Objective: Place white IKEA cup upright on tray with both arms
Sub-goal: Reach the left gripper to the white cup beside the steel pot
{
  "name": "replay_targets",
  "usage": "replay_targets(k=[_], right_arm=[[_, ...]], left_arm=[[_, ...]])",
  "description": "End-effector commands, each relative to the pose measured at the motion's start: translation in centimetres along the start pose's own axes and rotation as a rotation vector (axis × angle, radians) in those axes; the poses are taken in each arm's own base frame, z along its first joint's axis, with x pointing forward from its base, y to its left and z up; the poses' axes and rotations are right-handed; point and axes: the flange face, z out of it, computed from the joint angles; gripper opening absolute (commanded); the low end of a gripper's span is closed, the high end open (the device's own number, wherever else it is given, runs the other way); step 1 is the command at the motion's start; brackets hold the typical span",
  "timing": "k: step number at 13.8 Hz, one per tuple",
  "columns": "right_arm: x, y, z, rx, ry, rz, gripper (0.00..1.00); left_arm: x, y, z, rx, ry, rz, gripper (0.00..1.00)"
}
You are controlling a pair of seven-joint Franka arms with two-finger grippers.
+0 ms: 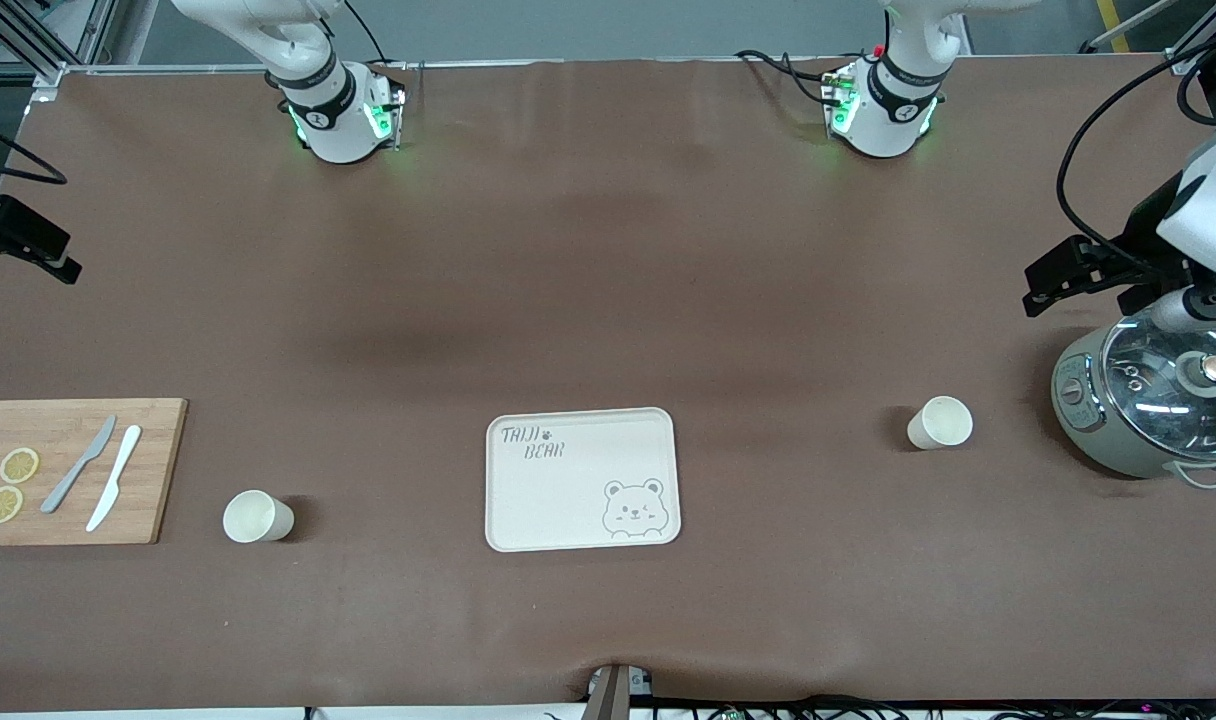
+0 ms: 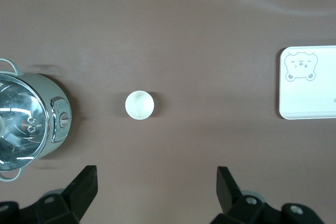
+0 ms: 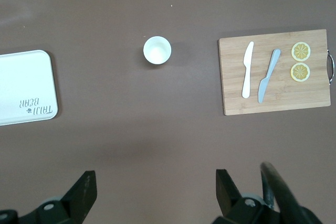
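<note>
Hovering with my left gripper [image 2: 155, 192] and right gripper [image 3: 152, 192] spread wide and empty, each high above an upright white cup [image 2: 139, 105] [image 3: 157, 50] flanking the tray [image 1: 580, 479], I judge these light, smooth and tippable, best pinched across the rim.

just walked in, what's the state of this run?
Nothing is held yet. The cream rectangular tray sits bare mid-table. One white cup stands near the grey cooker pot, under the open left gripper. Another white cup stands beside the wooden cutting board, under the open right gripper.
</note>
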Motion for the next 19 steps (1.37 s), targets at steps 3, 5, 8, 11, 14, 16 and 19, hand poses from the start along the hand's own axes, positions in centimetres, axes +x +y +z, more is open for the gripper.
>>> replay_targets(k=[3, 5, 8, 11, 14, 16, 19], right_arm=[[-0.2, 0.3, -0.2, 0.0, 0.0, 0.008, 1.0], [-0.2, 0.3, -0.2, 0.0, 0.0, 0.008, 1.0], [-0.2, 0.2, -0.2, 0.001, 0.0, 0.006, 1.0], [-0.3, 0.2, -0.2, 0.0, -0.002, 0.006, 1.0], [-0.2, 0.2, -0.2, 0.0, 0.0, 0.006, 1.0], [-0.2, 0.0, -0.4, 0.001, 0.003, -0.002, 1.0], [-0.1, -0.2, -0.2, 0.003, 0.001, 0.004, 1.0]], left_arm=[[0.6, -0.2, 1.2, -0.017, -0.011, 0.05, 1.0], [1.4, 0.8, 2.7, -0.029, -0.011, 0.038, 1.0], [2.8, 4.2, 6.3, -0.029, -0.053, 0.004, 1.0], [4.6, 6.0, 10.1, -0.026, -0.091, 0.017, 1.0], [5.4, 4.7, 15.6, 0.013, -0.078, 0.141, 1.0], [4.8, 2.4, 19.7, 0.02, -0.057, 0.182, 1.0], [3.2, -2.8, 24.4, 0.021, -0.036, 0.221, 1.0]])
